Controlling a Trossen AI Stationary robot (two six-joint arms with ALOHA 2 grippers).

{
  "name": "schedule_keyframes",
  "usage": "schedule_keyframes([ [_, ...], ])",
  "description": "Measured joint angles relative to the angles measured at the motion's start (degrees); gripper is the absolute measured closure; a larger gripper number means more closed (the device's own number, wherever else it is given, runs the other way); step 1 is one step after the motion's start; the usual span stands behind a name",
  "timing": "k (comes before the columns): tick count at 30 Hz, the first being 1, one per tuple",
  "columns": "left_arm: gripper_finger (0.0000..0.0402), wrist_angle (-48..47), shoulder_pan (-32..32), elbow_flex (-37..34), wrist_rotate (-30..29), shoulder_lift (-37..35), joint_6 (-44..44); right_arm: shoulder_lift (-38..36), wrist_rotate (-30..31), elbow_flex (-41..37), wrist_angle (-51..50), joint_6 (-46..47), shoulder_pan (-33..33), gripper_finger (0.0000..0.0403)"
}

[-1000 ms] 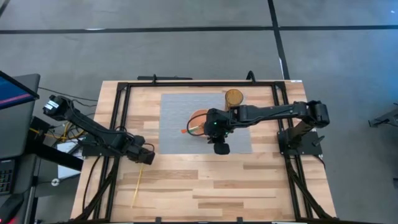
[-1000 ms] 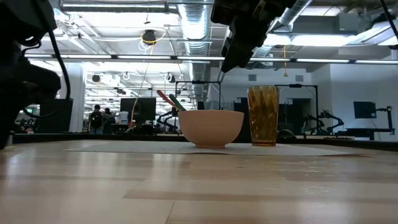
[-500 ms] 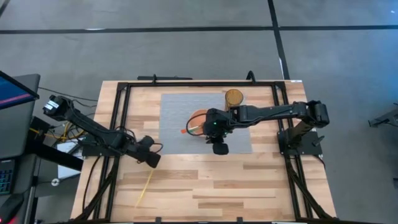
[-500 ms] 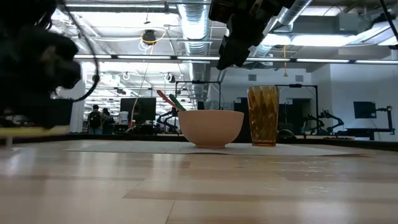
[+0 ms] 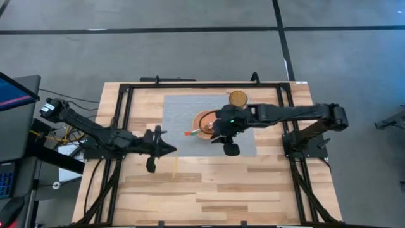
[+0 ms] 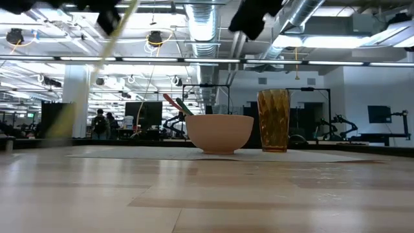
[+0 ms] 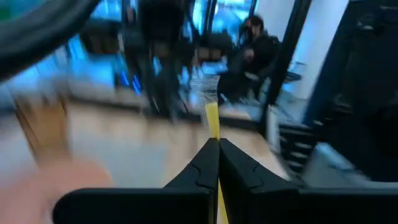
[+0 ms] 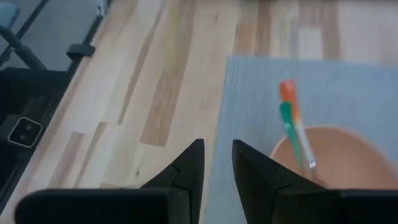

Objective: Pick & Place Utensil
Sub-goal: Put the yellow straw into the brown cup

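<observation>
My left gripper is shut on a thin yellow utensil, above the wood table left of the grey mat. The utensil slants down from the gripper in the low view, blurred. A peach bowl stands on the mat; it also shows in the low view. An orange and a green utensil lean in the bowl, handles over its rim. My right gripper is open and empty, high over the bowl's near-right side. It shows at the top of the low view. My left gripper pinches the yellow utensil between its two shut fingers. The strip runs across the fingers and sticks out past the fingertips. Which end it has cannot be told. The utensil hangs slanted below the gripper; its lower end looks clear of the table.
An amber glass stands on the mat's far right part, just right of the bowl. A black frame runs along the table's left, far and right sides. Bare wood lies toward the near edge. People show in the room behind.
My left gripper has gone up and toward the table's right edge, nearer the mat, turning as it went. The yellow utensil, which lay flat on the wood near the left, is lifted off it and hangs slanted. My right gripper has risen a little over the bowl.
</observation>
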Motion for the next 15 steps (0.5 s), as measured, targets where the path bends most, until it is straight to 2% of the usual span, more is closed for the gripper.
schedule_keyframes([
  [3,0.0396,1.82,2.65,3.66,-0.01,0.23,11.83,-4.14,0.22,-1.05,-0.66,-2.45,-0.05,0.0326],
  [6,0.0396,1.81,5.4,7.45,0.46,0.99,18.15,-9.28,0.22,-7.16,3.05,-3.29,-0.05,0.0326],
  [11,0.0396,1.98,9.46,11.9,9.84,3.78,23.1,-16.86,0.17,-24.48,22.67,-1.63,-2.49,0.0326],
  [15,0.0396,3.39,12.54,13.88,11.2,9.26,23.57,-19.64,-1.28,-35.01,43.39,-0.45,-4.94,0.0326],
])
